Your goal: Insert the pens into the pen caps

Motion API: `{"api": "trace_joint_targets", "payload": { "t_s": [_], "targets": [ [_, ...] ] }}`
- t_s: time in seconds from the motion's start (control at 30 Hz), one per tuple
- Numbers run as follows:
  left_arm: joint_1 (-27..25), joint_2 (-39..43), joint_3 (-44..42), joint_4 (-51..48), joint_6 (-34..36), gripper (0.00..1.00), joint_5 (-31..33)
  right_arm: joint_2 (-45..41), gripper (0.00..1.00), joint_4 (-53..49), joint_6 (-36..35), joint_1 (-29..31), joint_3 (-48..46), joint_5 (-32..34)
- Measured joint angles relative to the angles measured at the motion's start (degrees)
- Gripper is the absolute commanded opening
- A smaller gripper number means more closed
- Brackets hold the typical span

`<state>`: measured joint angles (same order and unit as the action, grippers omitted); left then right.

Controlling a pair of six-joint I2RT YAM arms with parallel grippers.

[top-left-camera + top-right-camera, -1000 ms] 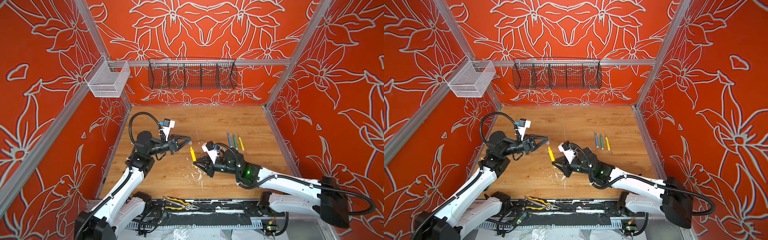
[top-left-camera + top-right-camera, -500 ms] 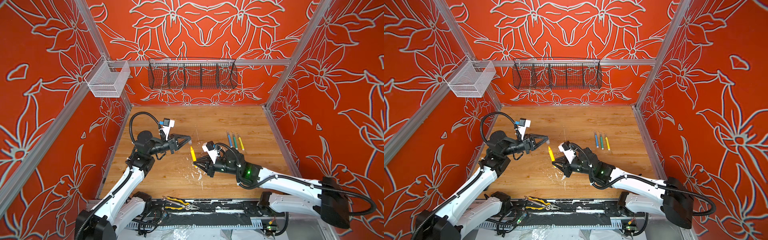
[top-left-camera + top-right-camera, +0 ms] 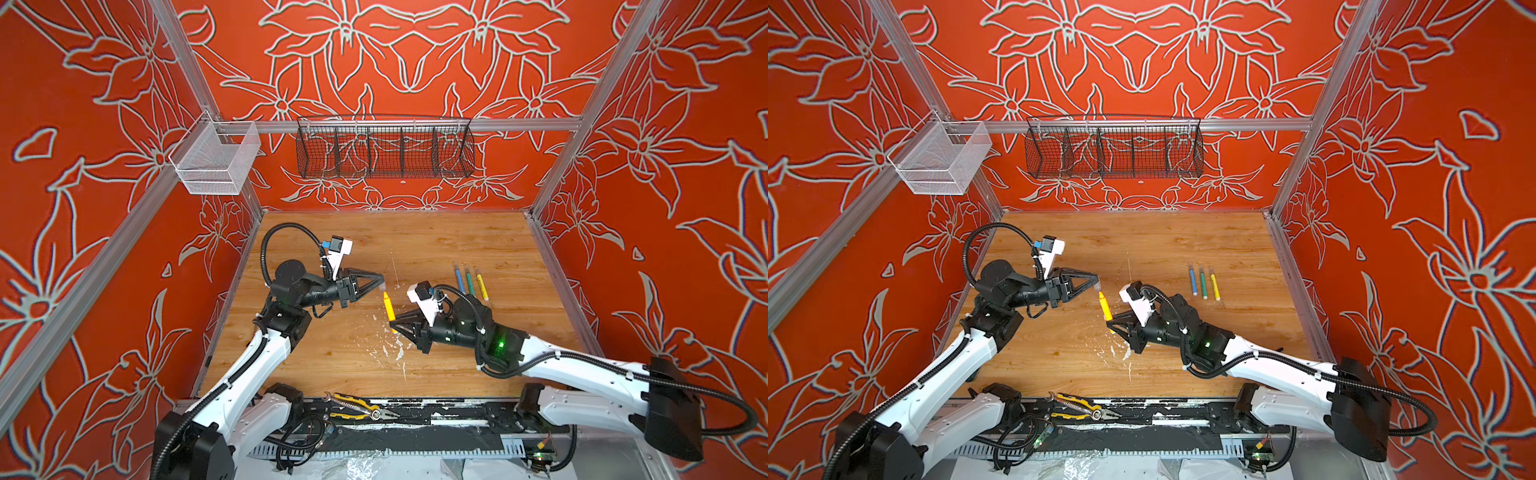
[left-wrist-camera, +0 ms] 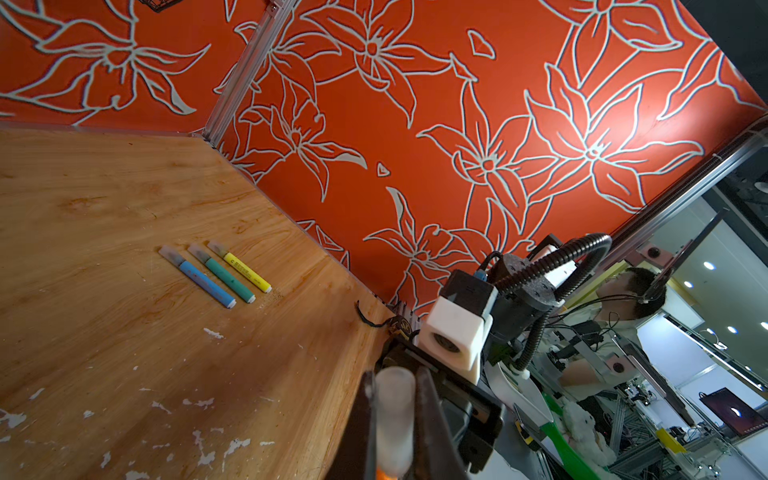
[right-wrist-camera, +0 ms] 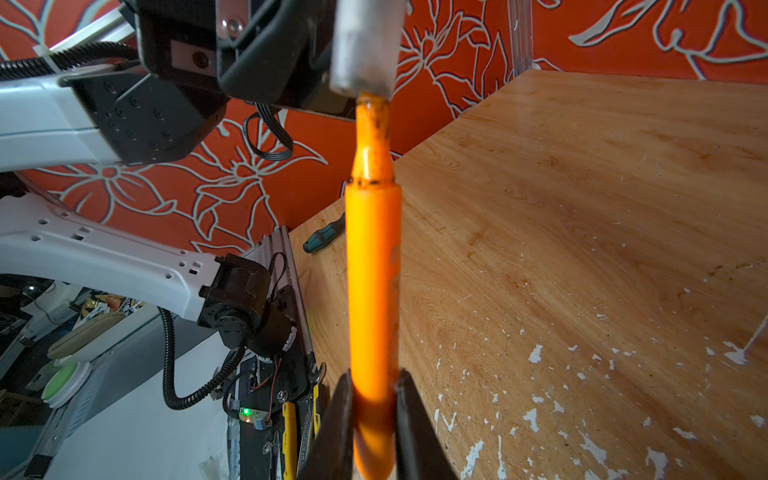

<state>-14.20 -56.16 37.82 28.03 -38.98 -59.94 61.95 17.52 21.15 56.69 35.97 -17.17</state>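
Judging by how things lie, the task looks roughly three-quarters done. Three pens, the blue pen (image 3: 459,279), green pen (image 3: 470,281) and yellow pen (image 3: 482,286), lie side by side right of centre in both top views, just beside one another. In the left wrist view each seems to wear a frosted cap on one end.

The orange pen (image 5: 372,270) is the one left. The right gripper (image 3: 395,326) is clamped around its lower barrel and holds it raised off the table, near the middle of both top views. The left gripper (image 4: 395,399) is pinched tight on a clear pen cap (image 5: 362,45), just up and left of the pen. In the right wrist view the pen's narrow nose sits at the cap's open mouth and roughly in line with it. It does not look pushed home yet, so seating this last pen probably remains.

The wooden table (image 3: 457,232) is scuffed, with white flecks (image 3: 390,349) scattered below centre. Yellow-handled pliers (image 3: 357,405) lie on the dark rail at the lower edge, and a green-handled screwdriver (image 5: 324,239) rests near the table's edge. Red walls (image 3: 415,62) with pale flower outlines enclose the space. A black wire basket (image 3: 384,147) hangs at upper centre and a white mesh basket (image 3: 214,164) at upper left.
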Motion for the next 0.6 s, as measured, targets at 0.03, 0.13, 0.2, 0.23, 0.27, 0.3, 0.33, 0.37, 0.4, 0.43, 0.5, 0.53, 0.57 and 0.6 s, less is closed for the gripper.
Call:
{"api": "trace_joint_targets", "payload": {
  "t_s": [0.03,0.13,0.2,0.23,0.27,0.3,0.33,0.37,0.4,0.43,0.5,0.53,0.57,0.6],
  "targets": [
    [0.0,0.0,0.0,0.0,0.0,0.00,0.0,-0.2,0.00,-0.3,-0.1,-0.1,0.0,0.0],
    [0.0,-0.1,0.0,0.0,0.0,0.00,-0.3,-0.7,0.00,-1.0,-0.4,-0.1,0.0,0.0],
    [-0.1,-0.8,0.0,0.4,0.0,0.00,-0.5,-0.8,0.00,-1.4,-0.6,-0.2,0.0,0.0],
    [-0.2,-1.4,0.0,0.4,0.0,0.00,-0.5,-0.9,0.00,-1.6,-0.6,-0.4,0.0,0.0],
    [-0.2,-1.8,0.0,0.5,0.0,0.00,-0.4,-0.9,0.00,-1.9,-0.7,-0.5,0.0,0.0],
    [-0.4,-2.3,0.0,0.5,-0.1,0.00,-0.3,-0.9,0.00,-2.2,-0.8,-0.5,0.0,0.0],
    [-0.7,-2.7,0.0,0.4,0.0,0.00,-0.5,-0.9,0.00,-2.2,-0.8,-0.5,0.0,0.1],
    [-1.0,-3.0,0.0,0.4,0.0,0.00,-0.6,-0.9,0.00,-2.2,-0.9,-0.5,0.0,0.2],
    [-1.4,-3.3,0.0,0.4,0.0,0.00,-0.6,-0.9,0.00,-2.3,-1.0,-0.5,0.0,0.3],
    [-1.7,-3.5,0.0,0.2,0.0,0.00,-0.7,-0.9,0.00,-2.3,-1.0,-0.6,0.0,0.3],
    [-2.0,-3.6,0.1,0.0,0.4,0.00,-0.5,-0.9,0.00,-2.3,-1.1,-0.8,0.0,0.3],
    [-2.1,-3.6,0.1,-0.3,0.6,0.00,-0.3,-0.9,0.00,-2.4,-1.2,-0.8,0.0,0.3],
    [-2.3,-3.6,0.3,-0.7,1.0,0.00,-0.2,-0.9,0.00,-2.4,-1.3,-0.8,0.0,0.4],
    [-2.5,-3.6,0.7,-1.5,1.7,0.00,0.0,-0.9,0.00,-2.5,-1.4,-0.8,0.0,0.5]
  ]
}}
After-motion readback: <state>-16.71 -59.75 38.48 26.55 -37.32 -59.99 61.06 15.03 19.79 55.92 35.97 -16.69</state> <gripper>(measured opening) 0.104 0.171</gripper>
